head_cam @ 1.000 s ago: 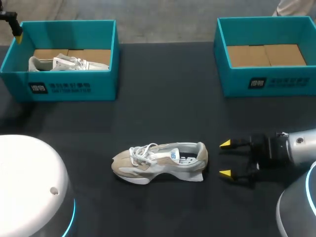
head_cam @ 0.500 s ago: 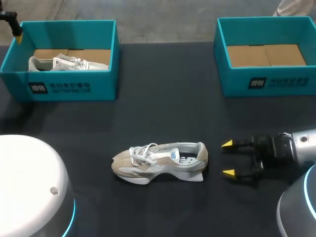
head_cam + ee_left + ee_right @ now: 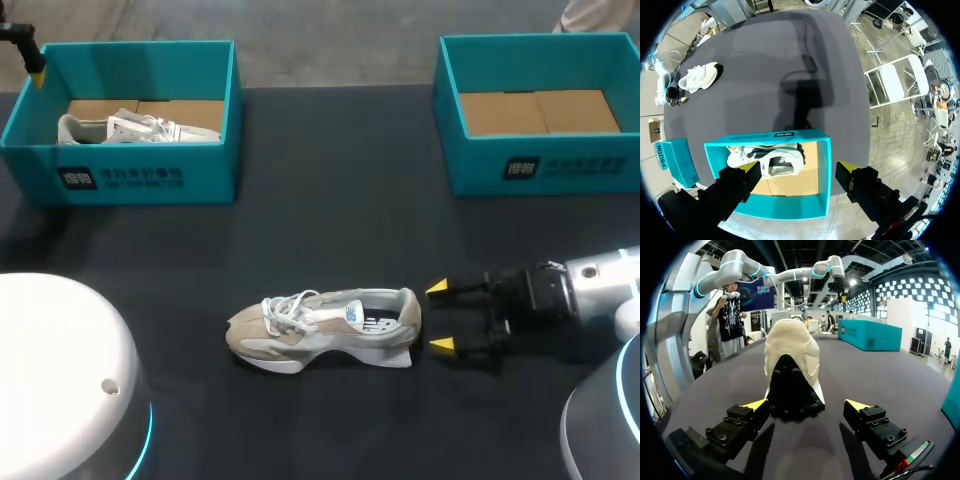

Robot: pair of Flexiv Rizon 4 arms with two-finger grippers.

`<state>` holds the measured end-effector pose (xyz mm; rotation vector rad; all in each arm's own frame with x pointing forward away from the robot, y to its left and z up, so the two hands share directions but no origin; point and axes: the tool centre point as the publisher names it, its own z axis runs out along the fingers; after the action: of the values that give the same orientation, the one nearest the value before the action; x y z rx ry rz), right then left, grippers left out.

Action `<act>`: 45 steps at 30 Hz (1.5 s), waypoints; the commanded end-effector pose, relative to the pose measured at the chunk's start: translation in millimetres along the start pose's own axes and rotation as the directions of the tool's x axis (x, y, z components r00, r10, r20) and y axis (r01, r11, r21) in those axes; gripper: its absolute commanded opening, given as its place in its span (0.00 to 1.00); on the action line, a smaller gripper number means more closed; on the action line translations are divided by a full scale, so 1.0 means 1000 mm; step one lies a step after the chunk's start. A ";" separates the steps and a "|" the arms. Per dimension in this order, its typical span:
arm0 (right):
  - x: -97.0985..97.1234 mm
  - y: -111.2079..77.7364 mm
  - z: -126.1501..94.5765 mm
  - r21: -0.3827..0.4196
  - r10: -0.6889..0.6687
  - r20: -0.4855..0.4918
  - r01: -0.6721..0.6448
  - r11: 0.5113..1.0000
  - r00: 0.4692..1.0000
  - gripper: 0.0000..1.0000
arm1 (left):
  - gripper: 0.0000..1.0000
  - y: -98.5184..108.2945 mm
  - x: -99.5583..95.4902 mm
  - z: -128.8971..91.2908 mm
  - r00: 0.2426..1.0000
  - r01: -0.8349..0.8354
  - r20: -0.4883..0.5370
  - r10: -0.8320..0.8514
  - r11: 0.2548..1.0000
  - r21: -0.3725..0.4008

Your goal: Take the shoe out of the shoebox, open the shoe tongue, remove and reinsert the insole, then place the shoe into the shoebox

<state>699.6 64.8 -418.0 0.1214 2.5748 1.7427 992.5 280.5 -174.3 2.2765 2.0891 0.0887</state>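
Right-arm fingers (image 3: 437,288) stand spread at the lower right of the frame. Their yellow tips are just beside the heel of the beige and white laced sneaker (image 3: 325,328), not touching it. That sneaker rests on its sole on the black desk (image 3: 330,220) at lower middle, toe pointing left. Left-arm fingers (image 3: 850,172) hang spread above the teal cardboard shoebox (image 3: 130,175) at upper left, which holds a second white sneaker (image 3: 120,128). Another teal shoebox (image 3: 540,165) sits at upper right.
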 end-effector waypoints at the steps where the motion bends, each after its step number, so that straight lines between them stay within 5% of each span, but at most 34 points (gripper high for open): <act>1: 0.000 0.002 0.010 0.003 -0.001 0.001 0.001 1.000 1.000 1.00 | 1.00 -0.001 0.000 -0.001 1.000 0.000 -0.004 0.000 1.000 -0.001; 45: 0.018 0.026 0.060 -0.065 -0.023 -0.036 0.021 0.998 0.999 1.00 | 1.00 -0.001 0.000 -0.001 1.000 0.000 -0.004 0.000 1.000 -0.001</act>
<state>686.9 127.2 -411.8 0.0586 2.5350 1.8360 992.5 280.5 -174.3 2.2766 2.0891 0.0888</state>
